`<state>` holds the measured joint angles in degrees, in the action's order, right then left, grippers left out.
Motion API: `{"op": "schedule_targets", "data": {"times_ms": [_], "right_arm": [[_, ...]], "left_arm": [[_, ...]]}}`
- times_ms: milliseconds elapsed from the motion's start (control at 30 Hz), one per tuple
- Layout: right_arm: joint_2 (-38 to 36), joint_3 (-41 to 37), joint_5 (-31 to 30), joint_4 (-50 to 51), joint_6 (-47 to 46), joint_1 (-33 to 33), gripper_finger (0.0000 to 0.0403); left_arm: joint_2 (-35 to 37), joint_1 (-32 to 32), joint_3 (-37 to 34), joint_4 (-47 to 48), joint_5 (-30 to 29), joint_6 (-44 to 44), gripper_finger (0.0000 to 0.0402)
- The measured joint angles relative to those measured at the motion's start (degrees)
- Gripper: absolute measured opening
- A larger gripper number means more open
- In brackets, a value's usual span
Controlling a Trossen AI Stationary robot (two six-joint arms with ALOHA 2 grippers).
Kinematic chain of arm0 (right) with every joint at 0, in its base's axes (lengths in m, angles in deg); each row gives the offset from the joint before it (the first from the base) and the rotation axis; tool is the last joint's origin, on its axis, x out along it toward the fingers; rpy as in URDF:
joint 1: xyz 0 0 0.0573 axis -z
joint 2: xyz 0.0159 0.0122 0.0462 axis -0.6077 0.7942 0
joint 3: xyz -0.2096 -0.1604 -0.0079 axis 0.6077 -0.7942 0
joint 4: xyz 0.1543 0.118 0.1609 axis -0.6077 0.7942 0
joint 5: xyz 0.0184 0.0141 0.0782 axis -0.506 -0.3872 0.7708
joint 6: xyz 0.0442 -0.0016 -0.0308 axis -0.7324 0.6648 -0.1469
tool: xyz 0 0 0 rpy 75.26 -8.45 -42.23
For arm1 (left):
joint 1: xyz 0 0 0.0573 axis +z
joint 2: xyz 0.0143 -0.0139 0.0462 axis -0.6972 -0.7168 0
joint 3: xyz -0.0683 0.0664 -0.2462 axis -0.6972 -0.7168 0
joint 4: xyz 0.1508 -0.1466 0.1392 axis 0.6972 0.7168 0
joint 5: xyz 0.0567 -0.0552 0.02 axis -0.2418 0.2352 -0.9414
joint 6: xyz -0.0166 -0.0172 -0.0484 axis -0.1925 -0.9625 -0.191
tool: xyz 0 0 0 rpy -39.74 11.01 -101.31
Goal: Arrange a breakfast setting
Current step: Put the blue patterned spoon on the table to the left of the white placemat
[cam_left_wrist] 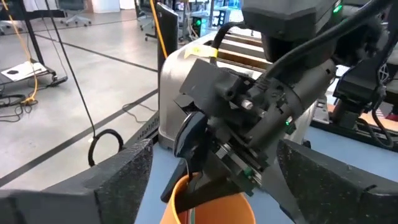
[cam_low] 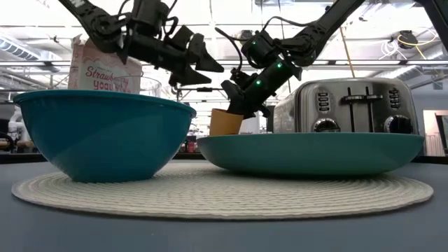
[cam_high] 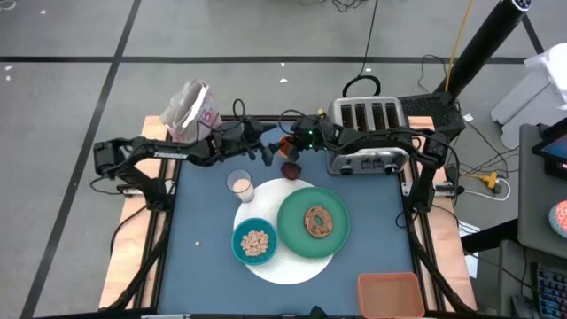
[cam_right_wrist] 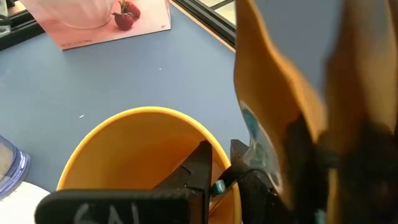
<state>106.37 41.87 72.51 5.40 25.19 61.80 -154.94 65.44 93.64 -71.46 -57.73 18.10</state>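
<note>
The orange cup (cam_high: 285,147) stands at the far middle of the table, left of the silver toaster; its base is hidden in the low view. My right gripper (cam_high: 298,142) is shut on its rim. My left gripper (cam_high: 266,146) is open, its two fingers wide apart above the cup (cam_left_wrist: 211,208) without touching it. The dark-red fruit (cam_high: 291,168) and the milk glass (cam_high: 240,186) stand at the far edge of the round white mat (cam_high: 292,266). On the mat are the green plate (cam_high: 292,232) with the ring bread (cam_high: 317,220) and the teal bowl (cam_high: 255,241). The spoon is in the orange cup. My right gripper pinches the cup's rim (cam_right_wrist: 214,149) on the side toward the toaster, one finger inside the cup (cam_right_wrist: 198,165) and one outside (cam_right_wrist: 245,168). The fingers slant down from above and from the table's right. The cup sits mouth up; whether it is clear of the table, I cannot tell.
The silver four-slot toaster (cam_high: 368,133) stands at the far right, close behind my right gripper. A pink yogurt bag (cam_high: 188,111) stands at the far left corner. An orange rectangular tray (cam_high: 390,292) lies at the near right corner. The bowl holds cereal.
</note>
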Motion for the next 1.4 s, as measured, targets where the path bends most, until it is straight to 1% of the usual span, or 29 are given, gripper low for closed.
{"op": "schedule_targets", "data": {"times_ms": [133,267,433,600,733,933,1167,1267,1333,1400], "right_arm": [[0.00,0.00,0.00,0.00,0.00,0.00,0.0043],[0.00,0.02,0.08,0.00,0.02,0.00,0.0043],[0.00,0.02,3.26,-0.02,0.04,-0.06,0.0043],[0.00,0.02,5.65,1.68,2.39,0.13,0.0043],[0.02,0.02,5.95,2.84,3.02,0.66,0.0043],[0.02,0.02,5.97,2.60,7.11,0.49,0.0043],[0.02,0.02,5.99,2.58,8.76,0.50,0.0043],[0.02,0.02,6.01,2.58,9.42,0.50,0.0043],[0.02,0.02,6.32,2.58,9.71,0.47,0.0043],[0.02,0.02,8.71,2.58,10.91,0.48,0.0043]], "left_arm": [[-2.69,0.78,-0.01,-3.62,0.45,0.09,0.0314],[-4.89,1.73,0.01,-5.85,0.47,0.06,0.0291],[-7.00,2.77,1.20,-5.91,1.10,0.00,0.0276],[-9.63,3.26,4.11,-4.90,5.89,0.50,0.0273],[-10.73,3.57,4.65,-4.70,6.31,0.80,0.0273],[-10.72,3.65,4.65,-1.26,6.58,3.16,0.0273],[-10.70,4.98,4.65,0.57,6.72,4.94,0.0273],[-10.70,5.96,4.65,0.92,9.57,5.65,0.0273],[-10.70,6.33,4.65,1.75,10.43,6.49,0.0273],[-10.70,6.55,4.65,1.91,10.76,7.01,0.0273]]}}
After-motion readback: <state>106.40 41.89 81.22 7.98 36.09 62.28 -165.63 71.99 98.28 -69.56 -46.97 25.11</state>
